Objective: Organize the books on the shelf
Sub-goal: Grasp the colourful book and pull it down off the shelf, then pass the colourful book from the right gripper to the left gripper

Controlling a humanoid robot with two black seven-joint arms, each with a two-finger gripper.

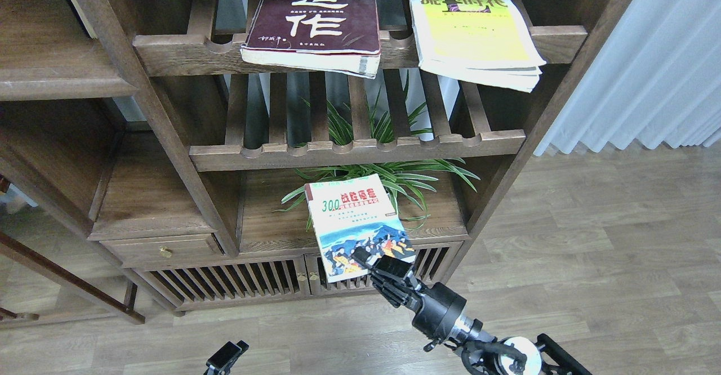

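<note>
**"300" paperback held clear of the racks**

The wooden unit [169, 155] fills my view; the solid shelf [50, 85] sits far left. My right gripper [378, 263] is clenched on the lower corner of the "300" paperback [355, 226], which hangs tilted before the cabinet doors. I'd swing it left, level and slow, so it doesn't droop from that corner pinch. The maroon book [315, 20], reading 运作, and the yellow-green book [473, 31] lie on the top rack. My left gripper [225, 357] peeks in below; I cannot tell its state.

A single head camera looks forward and down at close range onto a wooden shelf unit [169, 138], wood floor [591, 240] below it.
</note>
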